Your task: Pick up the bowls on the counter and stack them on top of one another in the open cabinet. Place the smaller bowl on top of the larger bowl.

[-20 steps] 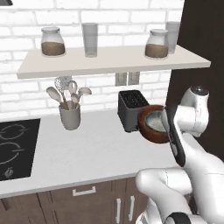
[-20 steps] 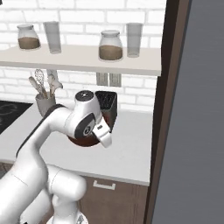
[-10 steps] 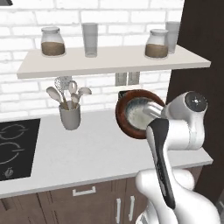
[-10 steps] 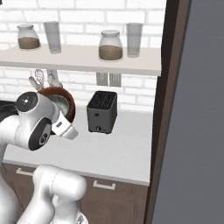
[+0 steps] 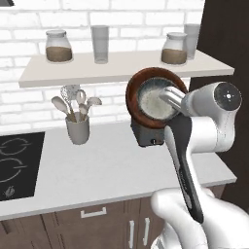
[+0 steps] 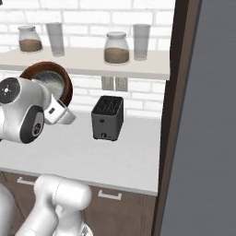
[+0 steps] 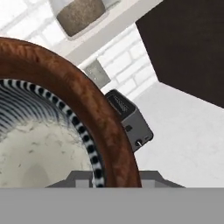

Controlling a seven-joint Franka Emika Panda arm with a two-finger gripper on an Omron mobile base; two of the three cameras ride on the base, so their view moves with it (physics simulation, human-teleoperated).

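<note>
Above the counter (image 5: 112,165), just below the front edge of the open cabinet (image 5: 121,73), the larger bowl (image 5: 146,82) hangs in the air, tipped on its side so its pale inside faces the near side. The pincer (image 5: 171,97) grips it by the rim at the right, jaws closed on the bowl's wall.

Risk, as I judge it: held by one edge and tilted so steeply, the bowl could swing or slip in the grip if the wrist turns quickly. Its upper rim sits well out in front of the shelf board's lip, so lifting straight up should clear it. The right jar (image 5: 174,48) and the glass (image 5: 192,40) stand near the likely landing spot and could be nudged. The toaster (image 6: 108,118) lies behind the bowl, not beneath it.

The arm rises from the near right, elbow folded, wrist rolled leftward toward the wall.
</note>
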